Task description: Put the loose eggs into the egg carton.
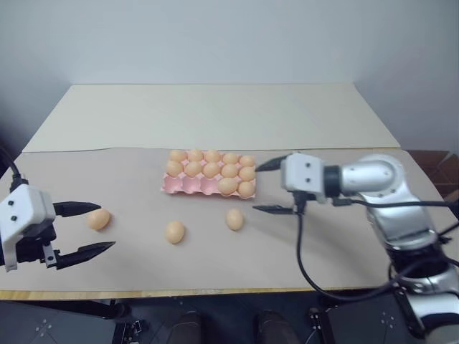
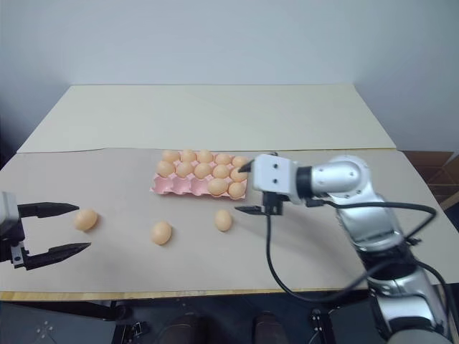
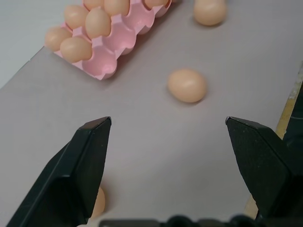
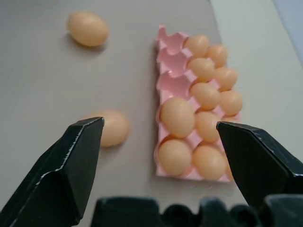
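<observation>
The flat pink moulded egg carton (image 1: 208, 183) lies near the middle of the pale grey-brown table top (image 1: 129, 269), with smooth tan-orange eggs filling its two far rows and two more seated at the right end of its near row; the three remaining near-row cups are bare. The robot's right gripper (image 1: 271, 187), two black fingers on a white and silver wrist, hovers just beside the carton's right end with its jaws spread wide and nothing between them. From its wrist view the filled cups sit straight ahead between the fingertips (image 4: 71, 156).

Three loose tan-orange oval eggs rest on the table in front of the carton. One egg (image 1: 234, 218) lies just outside the right jaws, near the lower finger and apart from the carton's front edge. A second egg (image 1: 175, 231) lies well clear of both grippers, roughly midway between them. The third egg (image 1: 99, 218) sits below the left gripper (image 1: 106, 227), whose black jaws also stand wide and empty; nothing lies between that egg and the fingers. A cream sheet (image 1: 215, 115) covers the far part of the table, beyond the carton
</observation>
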Controlling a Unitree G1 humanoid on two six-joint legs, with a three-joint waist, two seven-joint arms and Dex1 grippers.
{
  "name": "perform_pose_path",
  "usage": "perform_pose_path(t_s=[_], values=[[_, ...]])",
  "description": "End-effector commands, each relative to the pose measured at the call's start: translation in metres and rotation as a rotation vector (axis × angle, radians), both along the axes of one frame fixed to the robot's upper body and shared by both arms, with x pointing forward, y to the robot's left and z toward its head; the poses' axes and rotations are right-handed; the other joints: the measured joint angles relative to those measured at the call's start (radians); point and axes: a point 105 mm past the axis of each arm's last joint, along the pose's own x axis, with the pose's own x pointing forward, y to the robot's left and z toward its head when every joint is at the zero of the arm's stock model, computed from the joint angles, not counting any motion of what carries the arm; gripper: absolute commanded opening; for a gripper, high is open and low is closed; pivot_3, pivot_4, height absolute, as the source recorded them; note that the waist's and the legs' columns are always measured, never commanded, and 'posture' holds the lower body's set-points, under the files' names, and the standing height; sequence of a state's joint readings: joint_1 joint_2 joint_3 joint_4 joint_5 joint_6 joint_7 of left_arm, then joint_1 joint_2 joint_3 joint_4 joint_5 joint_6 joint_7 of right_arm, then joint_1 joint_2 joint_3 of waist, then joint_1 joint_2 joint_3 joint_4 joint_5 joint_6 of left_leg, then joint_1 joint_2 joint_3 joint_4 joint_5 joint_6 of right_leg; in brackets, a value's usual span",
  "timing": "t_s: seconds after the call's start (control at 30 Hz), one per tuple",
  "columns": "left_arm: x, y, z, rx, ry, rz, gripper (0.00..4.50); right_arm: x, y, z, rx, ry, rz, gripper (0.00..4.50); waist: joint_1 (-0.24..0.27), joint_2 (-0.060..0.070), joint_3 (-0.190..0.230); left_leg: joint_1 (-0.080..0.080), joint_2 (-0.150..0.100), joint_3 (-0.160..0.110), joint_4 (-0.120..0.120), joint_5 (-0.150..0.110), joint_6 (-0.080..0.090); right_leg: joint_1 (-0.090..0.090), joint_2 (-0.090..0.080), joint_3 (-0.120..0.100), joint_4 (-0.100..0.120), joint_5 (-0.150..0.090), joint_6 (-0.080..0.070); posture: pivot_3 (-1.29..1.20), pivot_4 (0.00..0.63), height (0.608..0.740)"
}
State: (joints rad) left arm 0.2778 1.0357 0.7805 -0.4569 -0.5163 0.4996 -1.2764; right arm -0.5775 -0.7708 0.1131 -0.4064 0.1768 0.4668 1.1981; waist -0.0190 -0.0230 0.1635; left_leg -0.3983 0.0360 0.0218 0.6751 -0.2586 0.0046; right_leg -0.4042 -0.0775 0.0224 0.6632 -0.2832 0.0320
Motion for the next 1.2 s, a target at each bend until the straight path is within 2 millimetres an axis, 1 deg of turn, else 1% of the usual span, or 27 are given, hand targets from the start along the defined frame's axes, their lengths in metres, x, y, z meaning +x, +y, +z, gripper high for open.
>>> perform_pose_path(t_s=[0.03, 0.13, 0.2, 0.47, 0.53, 0.6, 0.7, 0.8, 0.9, 0.97, 1.1, 1.2], values=[[-0.001, -0.003, 0.009, 0.004, -0.032, -0.022, 4.21, -0.019, -0.019, 0.01, 0.012, 0.027, -0.016, 4.46, 0.001, 0.0, 0.0, 0.0, 0.0, 0.0, 0.0, 0.0, 0.0, 0.0, 0.0, 0.0, 0.0, 0.0, 0.0, 0.0, 0.15, 0.74], [-0.003, -0.003, 0.01, -0.006, -0.03, -0.027, 4.21, -0.027, -0.031, 0.005, -0.006, 0.058, -0.054, 4.46, -0.001, 0.0, 0.0, 0.0, 0.0, 0.001, 0.0, 0.0, 0.0, 0.0, 0.0, 0.001, 0.0, 0.0, 0.0, 0.0, 0.15, 0.74], [-0.003, -0.003, 0.011, -0.012, -0.028, -0.03, 4.21, -0.031, -0.036, 0.001, -0.022, 0.071, -0.074, 4.46, 0.001, 0.0, 0.0, 0.0, 0.0, 0.001, 0.0, 0.0, 0.0, 0.0, 0.0, 0.001, 0.0, 0.0, 0.0, 0.0, 0.15, 0.74], [-0.003, -0.004, 0.011, -0.015, -0.025, -0.036, 4.21, -0.03, -0.037, -0.003, -0.027, 0.078, -0.11, 4.46, 0.004, 0.0, 0.0, 0.0, 0.0, 0.001, 0.001, 0.0, 0.0, 0.0, 0.001, 0.001, 0.0, 0.0, 0.0, 0.0, 0.15, 0.74], [-0.003, -0.004, 0.011, -0.016, -0.026, -0.035, 4.21, -0.028, -0.033, -0.004, -0.017, 0.084, -0.113, 4.46, 0.004, 0.0, 0.0, 0.0, 0.0, 0.001, 0.001, 0.0, 0.0, 0.0, 0.0, 0.001, -0.001, 0.0, 0.0, 0.0, 0.15, 0.74], [-0.003, -0.004, 0.01, -0.019, -0.026, -0.033, 4.21, -0.026, -0.025, -0.005, -0.003, 0.09, -0.105, 4.46, 0.001, 0.0, 0.0, 0.0, 0.0, 0.001, 0.001, 0.0, 0.0, 0.0, 0.0, 0.001, 0.0, 0.0, 0.0, 0.0, 0.15, 0.74], [-0.002, -0.005, 0.008, -0.018, -0.024, -0.034, 4.21, -0.018, -0.003, -0.012, 0.017, 0.101, -0.099, 4.46, -0.002, 0.0, 0.0, 0.001, 0.0, 0.001, 0.001, 0.0, 0.0, 0.0, 0.001, 0.001, 0.0, 0.0, 0.0, 0.0, 0.15, 0.74], [-0.002, -0.005, 0.007, -0.017, -0.022, -0.034, 4.21, -0.007, 0.018, -0.023, 0.033, 0.127, -0.132, 4.46, 0.0, 0.0, 0.0, 0.0, 0.0, 0.001, 0.001, 0.0, 0.0, 0.0, 0.001, 0.001, 0.0, 0.0, 0.0, 0.0, 0.15, 0.74], [-0.002, -0.006, 0.007, -0.014, -0.021, -0.031, 4.21, 0.003, 0.033, -0.035, 0.036, 0.139, -0.176, 4.46, 0.002, 0.0, 0.0, -0.001, 0.0, 0.001, 0.001, 0.0, 0.0, -0.001, 0.001, 0.001, 0.0, 0.0, 0.0, 0.0, 0.15, 0.74], [-0.002, -0.006, 0.006, -0.012, -0.02, -0.03, 4.21, 0.009, 0.042, -0.043, 0.028, 0.129, -0.2, 4.46, 0.004, 0.0, 0.0, -0.001, -0.001, 0.001, 0.001, 0.0, 0.0, -0.001, 0.0, 0.001, 0.0, 0.0, 0.0, 0.0, 0.15, 0.74], [-0.002, -0.005, 0.006, -0.002, -0.024, -0.025, 4.21, 0.016, 0.058, -0.05, 0.047, 0.126, -0.225, 4.46, 0.004, 0.0, 0.0, -0.001, -0.001, 0.001, 0.001, 0.0, 0.0, -0.001, 0.001, 0.001, 0.0, 0.0, 0.0, 0.0, 0.15, 0.74], [-0.002, -0.005, 0.007, -0.001, -0.025, -0.024, 4.21, 0.018, 0.063, -0.058, 0.032, 0.132, -0.238, 4.46, 0.004, 0.0, 0.0, -0.001, -0.001, 0.001, 0.001, 0.0, 0.0, -0.001, 0.001, 0.001, 0.001, 0.0, 0.0, 0.0, 0.15, 0.74]])
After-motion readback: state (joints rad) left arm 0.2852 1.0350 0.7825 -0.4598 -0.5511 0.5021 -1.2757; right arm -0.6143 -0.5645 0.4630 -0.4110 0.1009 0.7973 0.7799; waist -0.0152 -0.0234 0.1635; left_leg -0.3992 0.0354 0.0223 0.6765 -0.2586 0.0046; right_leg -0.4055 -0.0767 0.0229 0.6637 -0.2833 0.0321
